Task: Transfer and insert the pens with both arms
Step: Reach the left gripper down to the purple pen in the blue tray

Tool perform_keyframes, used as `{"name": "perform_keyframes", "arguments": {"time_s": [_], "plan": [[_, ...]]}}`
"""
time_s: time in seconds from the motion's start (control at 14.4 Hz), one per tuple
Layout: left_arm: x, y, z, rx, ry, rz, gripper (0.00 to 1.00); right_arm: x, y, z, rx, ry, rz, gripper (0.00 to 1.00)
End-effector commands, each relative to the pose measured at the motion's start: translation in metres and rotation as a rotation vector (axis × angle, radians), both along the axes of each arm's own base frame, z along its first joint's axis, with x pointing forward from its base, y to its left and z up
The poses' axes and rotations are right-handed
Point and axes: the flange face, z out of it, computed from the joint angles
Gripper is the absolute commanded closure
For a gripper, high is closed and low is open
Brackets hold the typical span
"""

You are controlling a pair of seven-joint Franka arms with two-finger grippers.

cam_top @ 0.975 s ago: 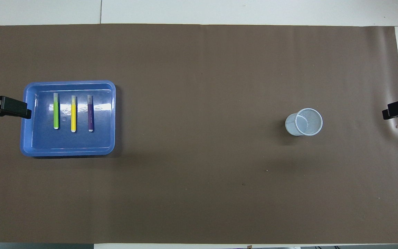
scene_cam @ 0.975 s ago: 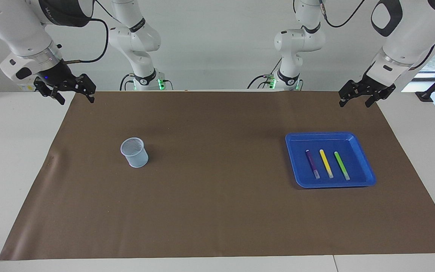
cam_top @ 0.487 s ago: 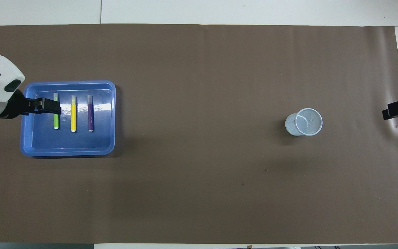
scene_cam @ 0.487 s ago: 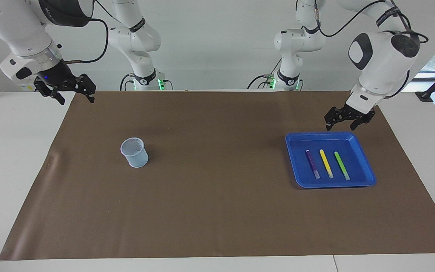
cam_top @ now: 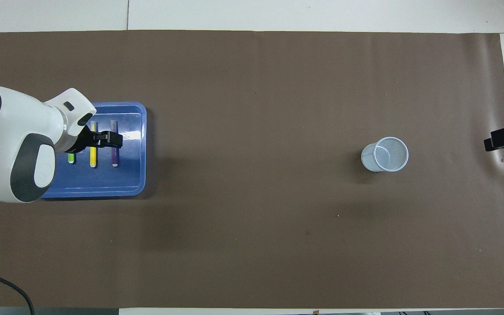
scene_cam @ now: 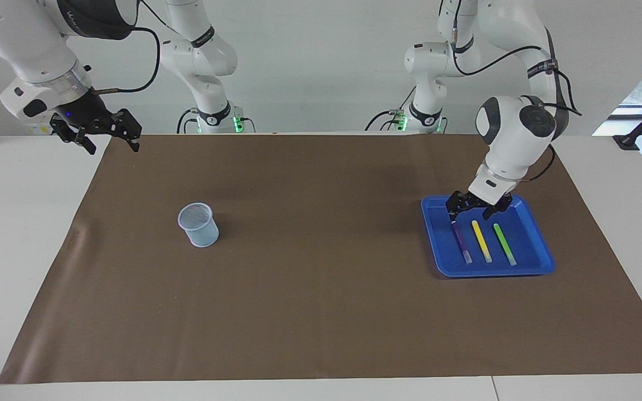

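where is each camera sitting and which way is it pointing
Facing view: high across the table, looking at the robots; both arms show, the left hand open over the blue tray, the right hand waiting open at the mat's edge.
Overhead view: above the robots' end, looking steeply down; the left arm and left hand over the purple pen, the right hand only as a tip.
Shared: tray, three pens, mesh cup, half a turn apart.
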Motion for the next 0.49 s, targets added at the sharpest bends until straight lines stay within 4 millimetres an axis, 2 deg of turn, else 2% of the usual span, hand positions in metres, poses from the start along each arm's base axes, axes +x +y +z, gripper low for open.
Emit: {"name": "perform_keyframes", "arguments": {"time_s": [0.0, 0.28, 0.42], "plan": [[-0.016, 0.004, -0.019, 0.014, -0.028, 0.005, 0.0, -0.004, 0.002, 0.003, 0.006, 0.004, -0.013, 0.0], [-0.033, 0.007, -0.052, 0.013, -0.051, 0.008, 0.0, -0.004, 0.002, 0.003, 0.006, 0.004, -0.013, 0.0], [-0.034, 0.007, -0.056, 0.008, -0.087, 0.013, 0.0, -0.004, 0.002, 0.003, 0.006, 0.004, -0.013, 0.0]]}}
